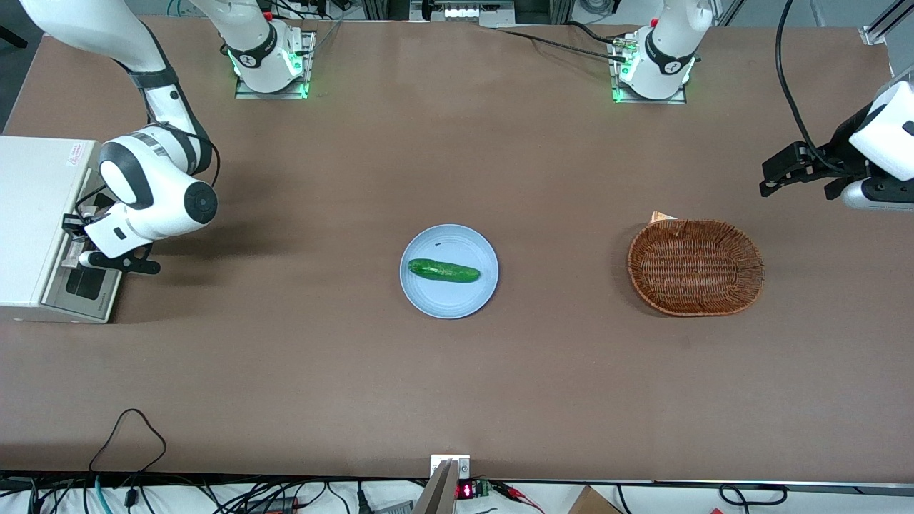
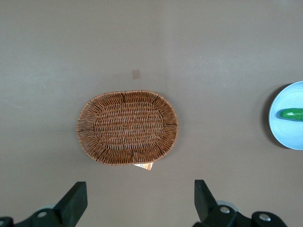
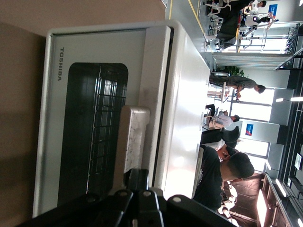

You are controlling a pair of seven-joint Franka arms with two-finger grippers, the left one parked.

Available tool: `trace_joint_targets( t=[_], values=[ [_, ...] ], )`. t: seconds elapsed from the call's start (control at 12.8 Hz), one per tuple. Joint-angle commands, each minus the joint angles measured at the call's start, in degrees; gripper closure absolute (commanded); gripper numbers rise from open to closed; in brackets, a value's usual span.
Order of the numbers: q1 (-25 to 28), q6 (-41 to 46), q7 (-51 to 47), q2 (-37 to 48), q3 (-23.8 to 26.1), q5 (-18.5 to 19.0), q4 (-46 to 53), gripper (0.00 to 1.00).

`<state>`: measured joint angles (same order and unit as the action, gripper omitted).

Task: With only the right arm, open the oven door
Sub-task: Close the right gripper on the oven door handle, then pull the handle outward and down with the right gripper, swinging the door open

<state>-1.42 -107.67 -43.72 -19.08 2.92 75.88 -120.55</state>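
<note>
At the left edge of the front frame the gripper (image 1: 84, 243) presses against the oven door (image 1: 84, 284), its jaws seemingly closed around the handle (image 3: 133, 142), though they are partly hidden, presumably to pull the shut door down.

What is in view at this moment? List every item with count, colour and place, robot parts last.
Toaster oven: one, white, at the working arm's end of the table.
Oven door: one, silver-grey frame with dark glass, on the oven's front.
Door handle: one, pale bar, on the door.
Plate: one, light blue, mid-table.
Cucumber: one, green, on the plate.
Basket: one, brown wicker, toward the parked arm's end.
Table: one, brown.
Right arm: one, white, reaching over the oven front.
Gripper: one, black, at the door handle.
</note>
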Motion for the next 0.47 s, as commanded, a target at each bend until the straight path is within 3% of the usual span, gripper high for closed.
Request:
trace_joint_targets(
  t=[0.0,0.16,0.39],
  values=[
    [1.24,-1.40,-2.34,-0.78,0.50,-0.02,-0.56,0.99],
    [2.12,-1.40,-2.51,-0.78,0.50,-3.17,-0.21,0.99],
    [3.61,-1.49,-2.51,-1.66,0.50,-3.45,0.05,0.99]
  ],
)
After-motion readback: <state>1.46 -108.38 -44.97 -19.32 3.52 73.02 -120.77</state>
